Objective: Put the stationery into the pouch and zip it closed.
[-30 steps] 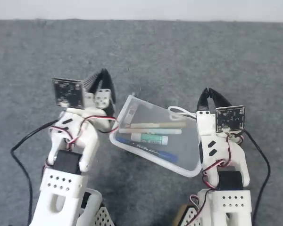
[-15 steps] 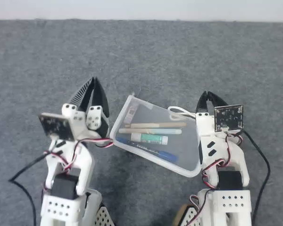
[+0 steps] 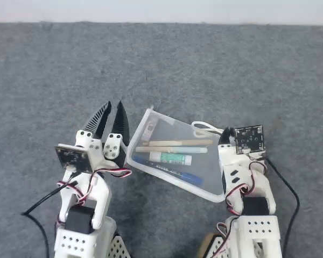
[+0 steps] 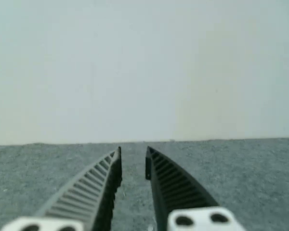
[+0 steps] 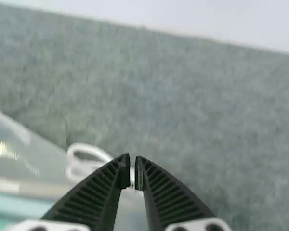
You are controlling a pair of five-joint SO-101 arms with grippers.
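**Right pinches the zip tab, left holds nothing**

My right gripper [image 5: 132,159] is clenched on the white zip tab [image 5: 132,177] at one end of the clear pouch [image 3: 212,180]. The stationery [image 3: 172,157] lies inside the pouch. My left gripper [image 3: 114,103] is released, just beside the pouch's other end.

The right gripper [image 5: 131,172] hangs over the grey tabletop [image 5: 207,106]. Its two black ribbed fingers [image 5: 98,192] are drawn almost together, with a thin white tab [image 5: 132,178] pinched between their tips. A white cord loop [image 5: 84,153] lies just beside the tips, at the edge of a clear pouch [image 5: 24,149]. Blurred pale and teal stationery [image 5: 19,186] shows through the pouch. A pale wall [image 5: 207,19] rises beyond the tabletop's far edge.
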